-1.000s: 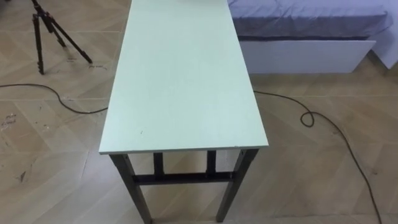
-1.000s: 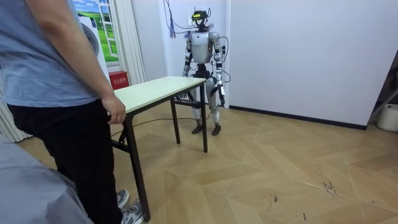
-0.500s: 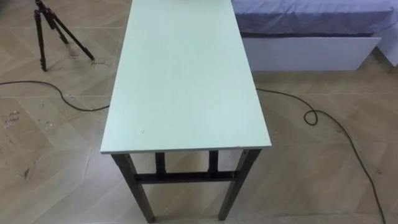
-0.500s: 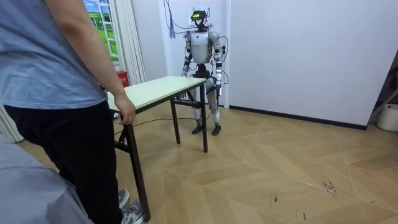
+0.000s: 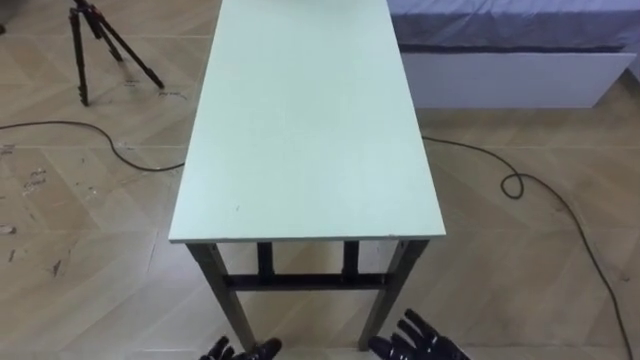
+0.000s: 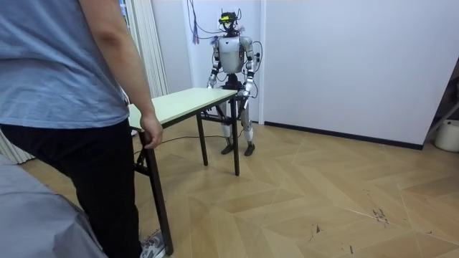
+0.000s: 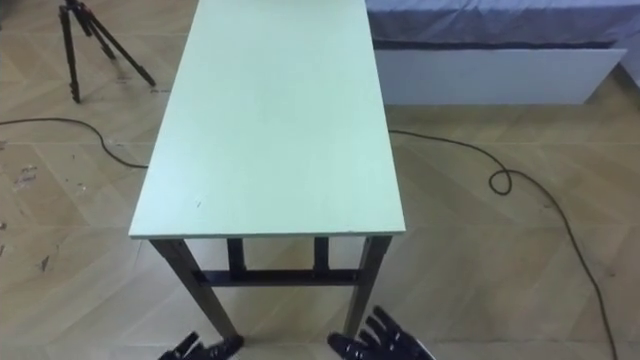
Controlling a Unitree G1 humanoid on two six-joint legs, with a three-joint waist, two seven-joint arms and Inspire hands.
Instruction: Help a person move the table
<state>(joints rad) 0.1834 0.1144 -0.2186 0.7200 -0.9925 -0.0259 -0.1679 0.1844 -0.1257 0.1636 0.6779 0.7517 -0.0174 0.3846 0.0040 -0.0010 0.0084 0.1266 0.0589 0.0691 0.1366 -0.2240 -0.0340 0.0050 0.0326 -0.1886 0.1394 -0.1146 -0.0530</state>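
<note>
Table (image 5: 310, 120) with a pale green top and dark legs stands lengthwise before the robot, its short near edge just above the two hands at the bottom of the eye views. Right hand (image 5: 418, 343) is open, fingers spread and holding nothing, low beside the near right leg and not touching it. Left hand (image 5: 243, 351) sits by the near left leg at the picture's edge; whether it is open or closed cannot be told. In the room view the robot stands upright at the table's far end, close to a white wall. At the opposite end a person (image 6: 72, 86) stands with one hand (image 6: 150, 132) curled over the table's corner. On the wooden floor (image 5: 80, 230), a tripod (image 5: 95, 35) stands left of the table, a dark cable (image 5: 513, 180) loops to its right, and a bed (image 5: 510, 78) lies beyond
</note>
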